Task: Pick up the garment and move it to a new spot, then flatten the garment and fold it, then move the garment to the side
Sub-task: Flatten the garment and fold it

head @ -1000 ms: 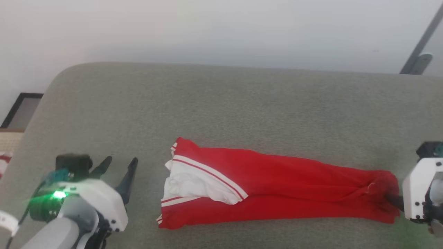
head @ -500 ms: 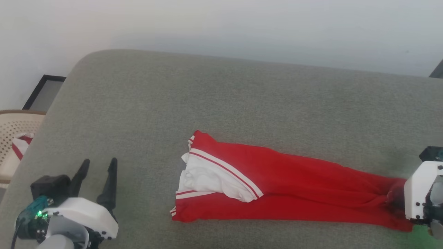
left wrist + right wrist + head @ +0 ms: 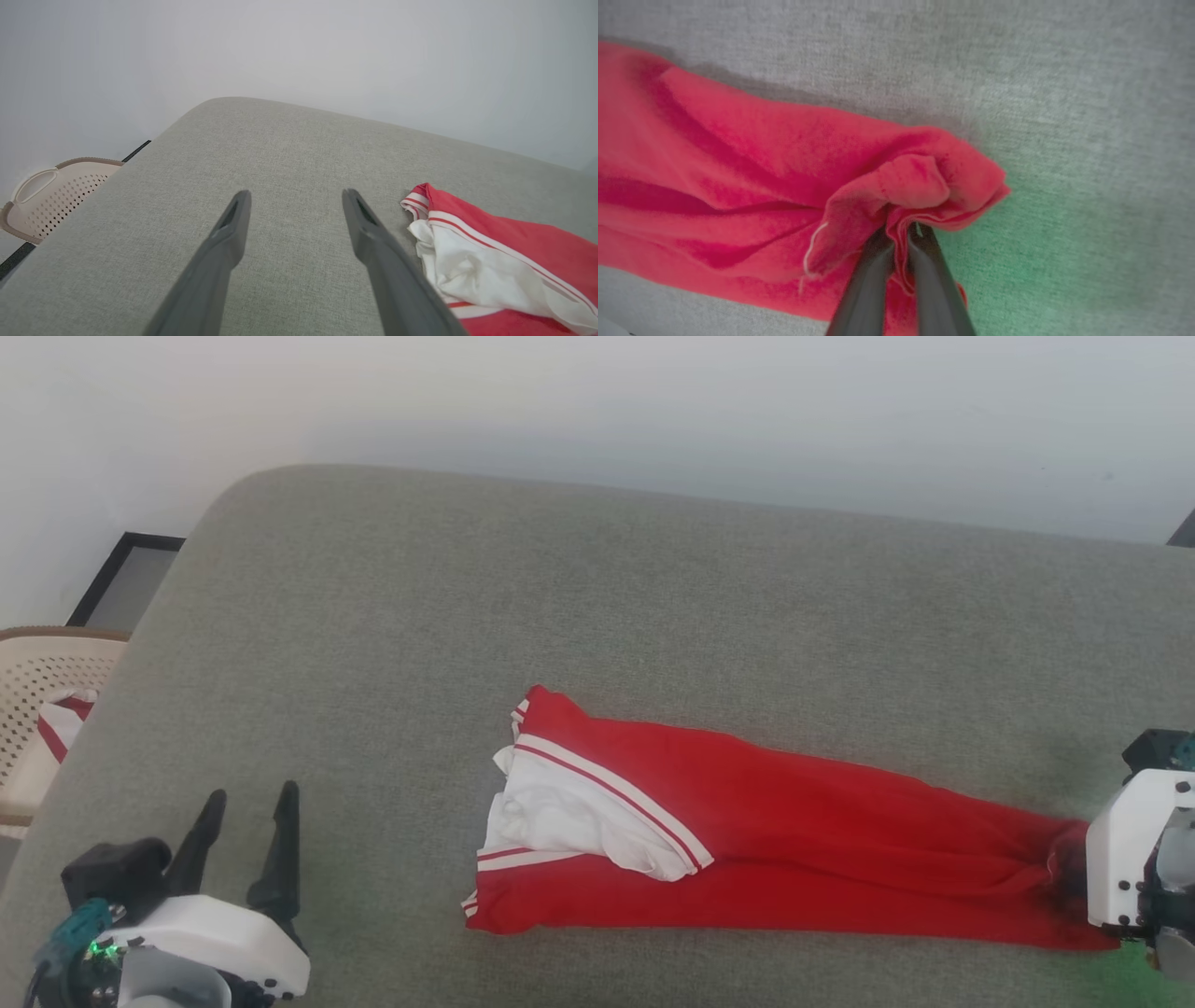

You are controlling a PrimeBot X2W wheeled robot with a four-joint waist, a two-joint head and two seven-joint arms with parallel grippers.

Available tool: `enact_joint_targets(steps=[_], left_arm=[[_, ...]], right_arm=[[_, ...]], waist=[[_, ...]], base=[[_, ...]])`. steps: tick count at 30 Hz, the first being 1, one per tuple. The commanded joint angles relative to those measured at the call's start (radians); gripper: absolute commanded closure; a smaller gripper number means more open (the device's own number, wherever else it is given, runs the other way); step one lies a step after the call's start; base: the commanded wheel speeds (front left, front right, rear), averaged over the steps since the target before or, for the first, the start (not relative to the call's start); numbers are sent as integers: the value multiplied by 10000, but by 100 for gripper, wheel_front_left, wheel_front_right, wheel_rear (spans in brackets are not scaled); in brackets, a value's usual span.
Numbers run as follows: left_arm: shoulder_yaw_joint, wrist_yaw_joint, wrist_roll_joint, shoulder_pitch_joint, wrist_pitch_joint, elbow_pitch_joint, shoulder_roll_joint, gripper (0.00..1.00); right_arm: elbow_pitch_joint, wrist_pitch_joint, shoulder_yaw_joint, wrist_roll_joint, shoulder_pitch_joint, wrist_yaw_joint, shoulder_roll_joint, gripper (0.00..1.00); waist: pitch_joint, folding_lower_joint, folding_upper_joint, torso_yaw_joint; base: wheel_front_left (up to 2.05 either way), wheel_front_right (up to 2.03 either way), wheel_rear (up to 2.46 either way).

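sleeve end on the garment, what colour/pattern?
White, edged with red-and-white stripe trim, on the red garment. The sleeve end shows best in the left wrist view.

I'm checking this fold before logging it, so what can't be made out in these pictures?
Head view: the garment is folded into a long strip, so any front print is hidden.
Right wrist view: the right gripper has its tips buried in bunched cloth; the picture is soft.
Head view: the basket is cut off by the left edge.

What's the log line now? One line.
right pincer: shut on garment end | left pincer: open, empty | garment: on grey cushion
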Motion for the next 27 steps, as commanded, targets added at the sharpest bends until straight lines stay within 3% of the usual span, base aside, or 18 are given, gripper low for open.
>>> enact_joint_targets(steps=[1,15,21,27], left_arm=[[175,-91,183,93,-48,-37,-94,0],[642,-468,640,468,-53,109,-386,0],[705,-583,819,505,-54,164,-384,0],[698,-702,833,692,-54,217,-374,0]], right_arm=[[116,-168,117,75,26,-24,41,100],[988,-1051,-271,-19,-211,-24,-1505,100],[965,-1142,-149,60,-276,-23,-1557,100],[-167,-961,109,740,69,-18,-1258,100]], waist=[[-19,0,-1,-42],[-237,0,-1,-553],[-473,0,-1,-881],[-945,0,-1,-1070]], base=[[0,0,0],[0,0,0],[0,0,0],[0,0,0]])
